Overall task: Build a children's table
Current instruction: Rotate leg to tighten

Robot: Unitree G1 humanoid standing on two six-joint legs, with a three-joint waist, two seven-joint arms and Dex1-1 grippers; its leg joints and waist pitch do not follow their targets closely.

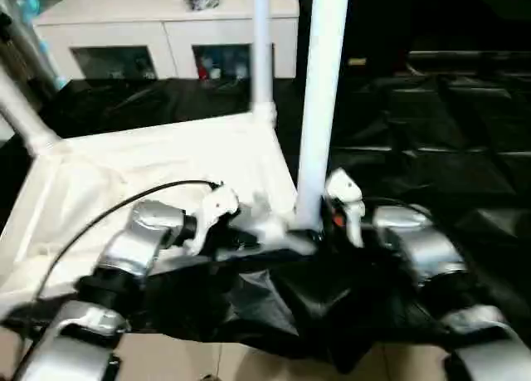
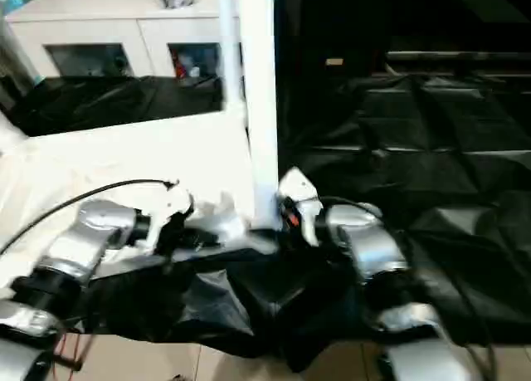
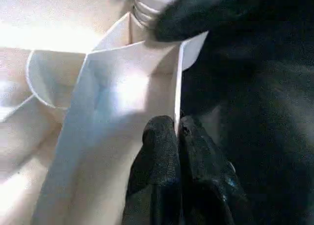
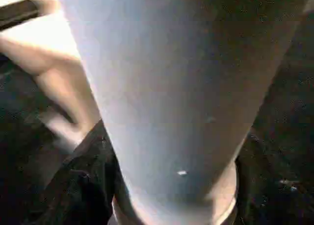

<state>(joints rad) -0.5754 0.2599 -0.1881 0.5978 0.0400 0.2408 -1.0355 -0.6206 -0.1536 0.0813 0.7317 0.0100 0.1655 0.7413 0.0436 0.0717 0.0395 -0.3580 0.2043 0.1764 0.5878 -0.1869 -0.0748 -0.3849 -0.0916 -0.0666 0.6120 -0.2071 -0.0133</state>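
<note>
Left gripper (image 3: 177, 137) pinches table top (image 1: 166, 161) rim near the corner leg (image 1: 319, 107); right gripper's (image 1: 319, 223) state unclear.

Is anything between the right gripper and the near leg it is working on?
Nothing visible. The right gripper sits right at the base of the near leg, which stands upright in the tabletop's corner socket, and the right wrist view looks straight onto the leg.

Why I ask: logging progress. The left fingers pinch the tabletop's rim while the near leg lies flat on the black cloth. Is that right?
No. The near leg stands upright at the tabletop's corner, as the left eye view shows; the left fingers do pinch the rim.
</note>
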